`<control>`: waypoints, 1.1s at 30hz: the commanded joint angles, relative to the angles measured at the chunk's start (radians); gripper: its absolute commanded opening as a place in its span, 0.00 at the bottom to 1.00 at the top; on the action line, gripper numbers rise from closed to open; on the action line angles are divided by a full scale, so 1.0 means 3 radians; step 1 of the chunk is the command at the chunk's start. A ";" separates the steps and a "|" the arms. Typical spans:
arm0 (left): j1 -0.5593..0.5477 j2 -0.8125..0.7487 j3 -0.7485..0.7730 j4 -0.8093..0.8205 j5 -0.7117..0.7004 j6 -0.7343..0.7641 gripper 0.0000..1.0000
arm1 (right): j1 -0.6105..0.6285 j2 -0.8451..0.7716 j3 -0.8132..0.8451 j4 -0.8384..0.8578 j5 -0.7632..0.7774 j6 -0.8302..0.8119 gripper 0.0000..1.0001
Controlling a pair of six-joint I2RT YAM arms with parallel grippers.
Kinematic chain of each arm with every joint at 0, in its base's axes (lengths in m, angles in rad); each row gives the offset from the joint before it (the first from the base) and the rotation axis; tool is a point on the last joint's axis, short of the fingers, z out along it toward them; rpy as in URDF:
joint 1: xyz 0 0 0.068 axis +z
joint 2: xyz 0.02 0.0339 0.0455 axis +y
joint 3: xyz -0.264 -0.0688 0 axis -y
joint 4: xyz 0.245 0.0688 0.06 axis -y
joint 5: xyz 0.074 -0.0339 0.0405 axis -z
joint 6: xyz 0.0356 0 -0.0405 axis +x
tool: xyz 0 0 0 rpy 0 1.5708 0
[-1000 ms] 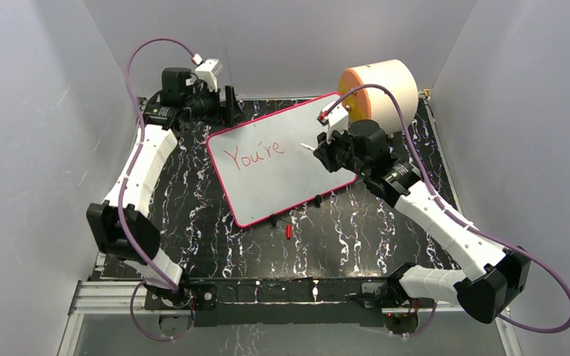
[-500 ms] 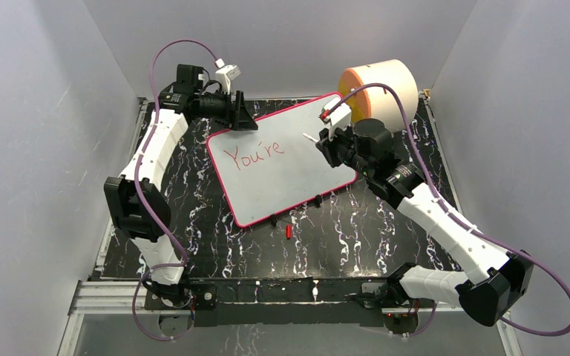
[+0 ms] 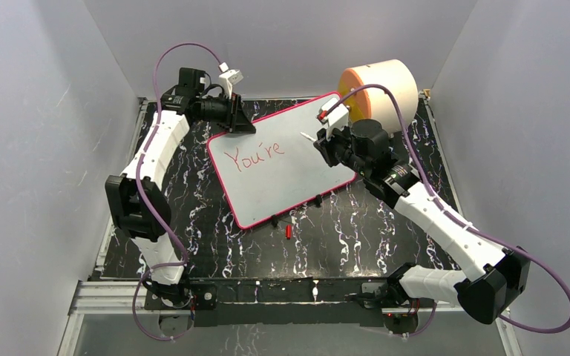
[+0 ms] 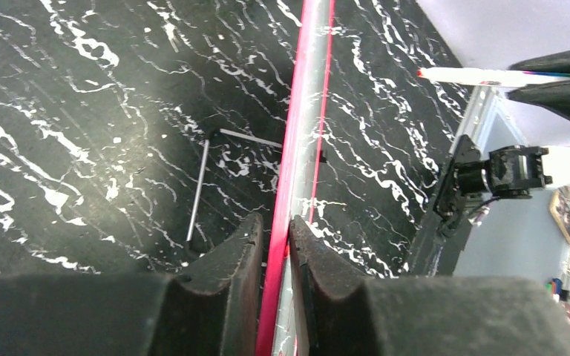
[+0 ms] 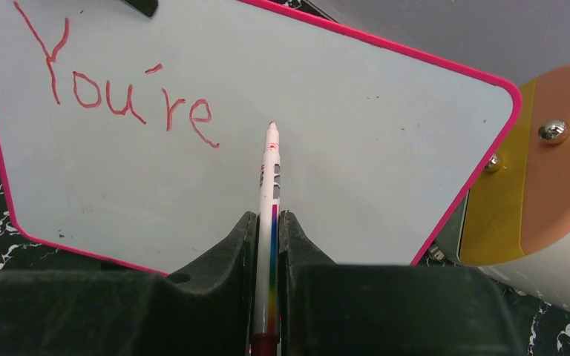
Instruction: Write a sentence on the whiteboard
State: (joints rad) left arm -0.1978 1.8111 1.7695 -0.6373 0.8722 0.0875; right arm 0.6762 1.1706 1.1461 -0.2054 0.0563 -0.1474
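The whiteboard (image 3: 282,167), standing mid-table (image 3: 193,208) with the sentence (image 5: 119,96) only begun, is judged light, stiff and glossy-slick, so it is best held at the thin frame, where the left gripper (image 4: 274,226) is pinched, while the marker (image 5: 270,170) is clamped in the right gripper (image 5: 269,222).

On my screens I count one whiteboard (image 3: 289,182) carrying one red word (image 3: 254,156), and one marker (image 5: 269,193). I also count one cream cylinder (image 3: 390,83) and one small red cap (image 3: 288,231). Two grippers are in sight, the left gripper (image 3: 240,122) and the right gripper (image 3: 320,147).
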 commanded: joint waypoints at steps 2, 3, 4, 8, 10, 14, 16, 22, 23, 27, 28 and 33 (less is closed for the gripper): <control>-0.0016 -0.0158 -0.0149 -0.0083 0.0086 0.0199 0.11 | -0.0009 -0.0011 -0.0092 0.0346 -0.0010 -0.0090 0.00; -0.0016 -0.0157 -0.0170 -0.0085 0.0089 0.0219 0.09 | -0.0008 -0.0011 -0.0104 0.0382 -0.0010 -0.0100 0.00; -0.0016 -0.0153 -0.0187 -0.0084 0.0092 0.0231 0.06 | -0.0009 -0.0011 -0.0112 0.0415 -0.0006 -0.0106 0.00; -0.0013 -0.0159 -0.0239 -0.0102 0.0107 0.0312 0.00 | -0.0007 0.0026 -0.0093 0.0437 0.0049 -0.0158 0.00; -0.0016 -0.0175 -0.0269 -0.0120 0.0100 0.0376 0.00 | -0.0009 0.0028 -0.0089 0.0445 0.0076 -0.0206 0.00; -0.0023 -0.0202 -0.0313 -0.0149 0.0127 0.0473 0.00 | -0.0007 -0.0010 -0.0143 0.0556 0.0088 -0.0294 0.00; -0.0043 -0.0198 -0.0319 -0.0193 0.0125 0.0536 0.00 | -0.0009 -0.0004 -0.0144 0.0572 0.0098 -0.0351 0.00; -0.0150 -0.0171 -0.0308 -0.0278 -0.0040 0.0609 0.00 | -0.0007 0.0039 -0.0180 0.0611 0.0156 -0.0470 0.00; -0.0162 -0.0164 -0.0308 -0.0285 -0.0063 0.0613 0.00 | -0.0009 0.0043 -0.0188 0.0626 0.0151 -0.0467 0.00; -0.0183 -0.0132 -0.0291 -0.0317 -0.0184 0.0608 0.00 | -0.0009 0.0062 -0.0215 0.0657 0.0180 -0.0462 0.00; -0.0193 -0.0123 -0.0287 -0.0317 -0.0196 0.0608 0.00 | -0.0009 0.0083 -0.0209 0.0657 0.0182 -0.0467 0.00; -0.0214 -0.0106 -0.0269 -0.0338 -0.0214 0.0611 0.00 | -0.0009 0.0180 -0.0145 0.0621 0.0151 -0.0475 0.00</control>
State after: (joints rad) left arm -0.2089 1.7721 1.7100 -0.6235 0.8974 0.2165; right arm 0.6762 1.2060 1.0828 -0.0746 0.0986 -0.2749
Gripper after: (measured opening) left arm 0.105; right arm 0.202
